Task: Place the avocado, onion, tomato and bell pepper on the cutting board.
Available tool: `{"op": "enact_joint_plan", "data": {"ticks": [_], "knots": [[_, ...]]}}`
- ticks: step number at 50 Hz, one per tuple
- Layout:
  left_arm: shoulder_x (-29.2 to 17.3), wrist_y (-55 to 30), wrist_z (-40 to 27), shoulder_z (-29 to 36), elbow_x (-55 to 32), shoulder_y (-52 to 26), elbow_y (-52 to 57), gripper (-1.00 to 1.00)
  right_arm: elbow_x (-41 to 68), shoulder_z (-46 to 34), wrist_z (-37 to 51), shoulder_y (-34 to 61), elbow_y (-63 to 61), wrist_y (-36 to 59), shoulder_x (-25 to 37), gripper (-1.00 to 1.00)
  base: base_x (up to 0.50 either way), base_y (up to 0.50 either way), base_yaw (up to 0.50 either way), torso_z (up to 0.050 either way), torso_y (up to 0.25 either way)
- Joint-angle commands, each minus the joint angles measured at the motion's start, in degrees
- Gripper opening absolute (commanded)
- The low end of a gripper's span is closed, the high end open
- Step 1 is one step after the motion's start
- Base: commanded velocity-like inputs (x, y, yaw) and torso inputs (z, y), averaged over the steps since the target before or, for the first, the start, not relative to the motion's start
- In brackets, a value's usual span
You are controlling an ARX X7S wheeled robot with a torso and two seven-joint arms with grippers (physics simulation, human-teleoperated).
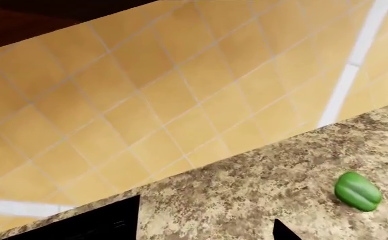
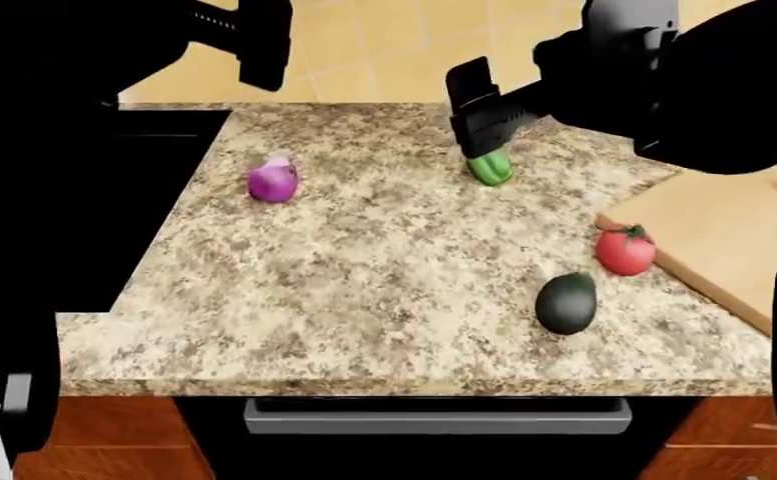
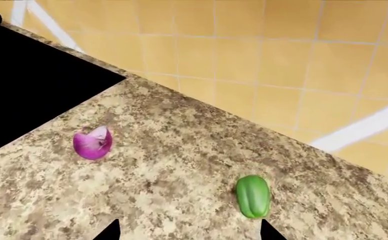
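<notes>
The right gripper (image 2: 482,115) hangs spread and empty above the bell pepper (image 2: 491,167). The left gripper (image 2: 265,45) is raised; whether it is spread cannot be told. The cutting board (image 2: 722,240) is bare beside the tomato (image 2: 624,250).

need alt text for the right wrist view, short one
A bright green bell pepper lies on a speckled granite counter, close to the two dark fingertips of the right claw at the picture's edge. A purple onion sits farther off, with tan tiled wall beyond the counter edge.
</notes>
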Motion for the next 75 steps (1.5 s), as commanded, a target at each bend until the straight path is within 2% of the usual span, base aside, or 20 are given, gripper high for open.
{"op": "enact_joint_plan", "data": {"ticks": [1,11,23,27,33,35,38,40,44,50,59,70,75], "knots": [[-1.3,-0.7,-3.3,1.5,-5.5,-1.4,-1.7,1.00,10.7,-4.0,8.7,3.2,6.4,0.1,2.1,1.00,0.50,0.00,0.00,0.000,0.000],[-3.1,-0.6,-8.7,2.0,-13.1,-2.2,-2.9,1.00,15.6,-6.7,11.5,4.1,7.0,-0.8,3.6,1.00,0.50,0.00,0.00,0.000,0.002],[-4.5,0.0,-12.6,2.6,-17.4,-2.3,-3.5,1.00,17.6,-10.4,11.2,4.6,7.9,-1.7,4.8,1.00,0.50,0.00,0.00,0.000,0.001],[-4.8,0.4,-13.4,2.8,-18.3,-2.1,-3.6,1.00,16.7,-12.6,10.9,5.4,8.4,-1.8,4.9,1.00,0.00,0.00,0.00,0.000,0.003],[-5.1,0.6,-14.1,3.4,-19.5,-2.5,-3.9,1.00,18.1,-14.1,14.9,6.1,10.4,-0.9,5.2,1.00,0.00,0.00,0.00,0.000,0.000],[-5.2,0.8,-14.3,3.6,-19.9,-2.5,-4.0,1.00,17.2,-14.8,12.9,6.5,10.4,-2.1,5.5,1.00,0.00,0.00,0.00,0.000,0.000],[-5.4,1.1,-14.5,3.9,-20.3,-2.3,-4.1,1.00,17.9,-14.8,11.6,6.3,9.9,-2.9,5.9,1.00,0.00,0.00,0.00,0.000,0.000],[-5.5,1.2,-14.7,4.0,-20.7,-2.3,-4.1,1.00,21.5,-12.1,14.8,5.2,11.1,-4.2,5.9,1.00,0.00,0.00,0.00,0.000,0.000],[-5.7,1.1,-15.3,4.1,-21.5,-2.3,-4.0,1.00,20.8,-13.5,13.8,5.2,10.0,-3.8,6.4,1.00,0.39,-0.38,0.00,0.000,0.000],[-6.1,1.4,-16.1,4.0,-22.4,-2.0,-3.9,1.00,17.4,-17.7,12.9,4.8,11.3,-3.9,5.7,1.00,0.06,-0.01,0.00,0.000,0.000],[-6.8,1.7,-17.2,4.0,-23.9,-1.9,-3.7,1.00,23.0,-16.8,17.2,3.7,14.3,-4.2,2.8,1.00,0.00,0.00,0.00,0.000,0.000],[-7.5,2.6,-17.7,4.5,-25.1,-1.9,-3.9,1.00,17.9,-21.7,15.8,5.1,20.6,-5.6,0.9,1.00,0.00,0.00,0.00,0.000,0.000],[-7.7,3.0,-18.0,4.8,-25.7,-1.8,-3.9,1.00,15.2,-23.4,12.0,4.9,23.2,-8.3,-0.5,1.00,0.00,0.00,0.00,0.000,0.000]]}}
